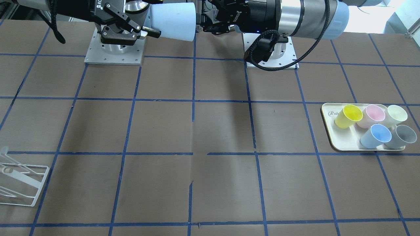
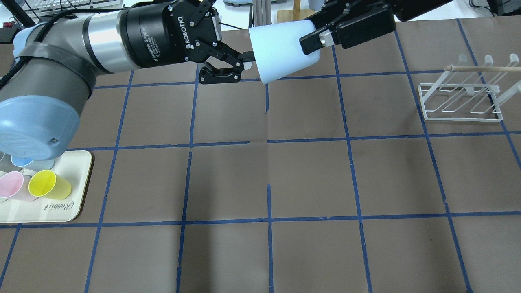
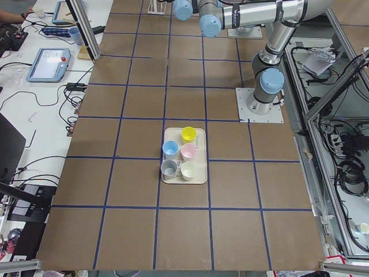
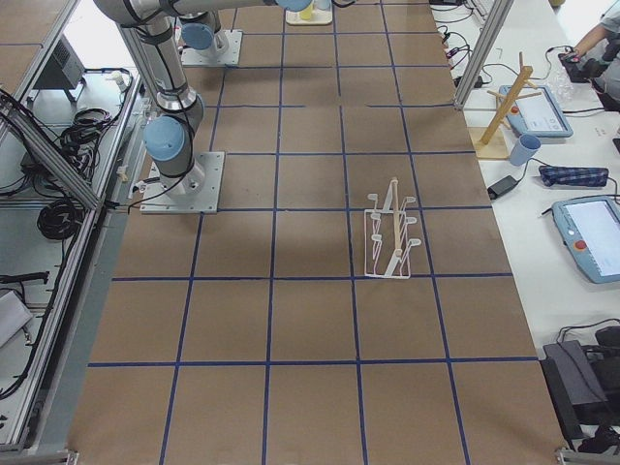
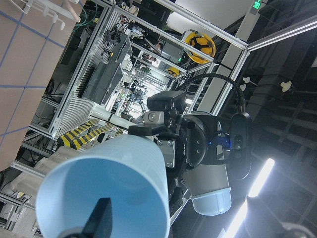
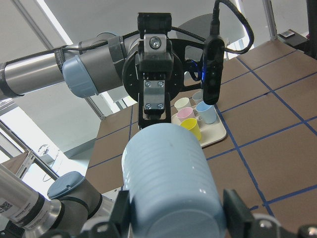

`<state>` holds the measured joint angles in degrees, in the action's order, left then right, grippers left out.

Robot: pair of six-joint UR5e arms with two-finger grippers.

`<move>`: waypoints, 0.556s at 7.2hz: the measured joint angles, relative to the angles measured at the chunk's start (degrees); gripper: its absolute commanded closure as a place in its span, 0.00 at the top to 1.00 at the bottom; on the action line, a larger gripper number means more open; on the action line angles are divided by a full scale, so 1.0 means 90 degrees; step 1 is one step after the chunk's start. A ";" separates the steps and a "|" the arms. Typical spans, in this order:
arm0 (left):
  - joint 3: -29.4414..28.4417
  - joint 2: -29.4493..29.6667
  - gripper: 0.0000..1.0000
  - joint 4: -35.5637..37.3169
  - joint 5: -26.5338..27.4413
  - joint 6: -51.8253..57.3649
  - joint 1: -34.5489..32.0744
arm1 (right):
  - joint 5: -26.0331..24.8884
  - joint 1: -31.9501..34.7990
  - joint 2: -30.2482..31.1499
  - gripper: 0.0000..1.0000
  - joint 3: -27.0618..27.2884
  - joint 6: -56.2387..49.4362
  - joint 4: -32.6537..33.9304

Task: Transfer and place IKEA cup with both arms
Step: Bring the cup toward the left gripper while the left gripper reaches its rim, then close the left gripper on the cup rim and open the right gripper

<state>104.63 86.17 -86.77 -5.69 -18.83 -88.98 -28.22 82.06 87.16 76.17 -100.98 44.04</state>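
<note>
The pale-blue IKEA cup point(image 2: 281, 51) hangs on its side high above the table's far middle, between the two arms. It also shows in the front view point(image 1: 172, 21). My left gripper point(image 2: 245, 61) is still open at the cup's rim, with one finger inside the mouth, as the left wrist view point(image 5: 104, 183) shows. My right gripper point(image 2: 310, 37) is shut on the narrower base end. Its fingers flank the cup in the right wrist view point(image 6: 171, 183). Only the right gripper holds the cup.
A cream tray point(image 1: 334, 141) on the robot's left holds the yellow cup point(image 1: 349, 115), a blue twin point(image 1: 376, 135), the grey cup point(image 1: 402, 136), a pink cup and a pale cup. A white wire rack point(image 2: 462, 101) stands on the robot's right. The arm bases point(image 1: 113, 54) are bolted at the table's robot-side edge.
</note>
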 measured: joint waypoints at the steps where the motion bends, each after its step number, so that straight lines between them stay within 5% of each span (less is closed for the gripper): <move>1: 0.0000 0.0003 0.68 0.0011 -0.0057 0.0006 -0.0034 | 0.0000 0.0008 0.0002 0.33 0.0000 0.0026 -0.0001; 3: 0.0005 0.0009 0.52 0.0084 -0.0087 0.0020 -0.0092 | 0.0000 0.0012 0.0016 0.35 -0.0018 0.0080 -0.0001; 4: 0.0005 0.0010 0.51 0.0104 -0.0087 0.0022 -0.0105 | 0.0001 0.0012 0.0020 0.41 -0.0022 0.0102 -0.0001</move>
<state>104.67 86.26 -85.84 -6.47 -18.64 -89.93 -28.21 82.17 87.34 75.97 -100.06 44.03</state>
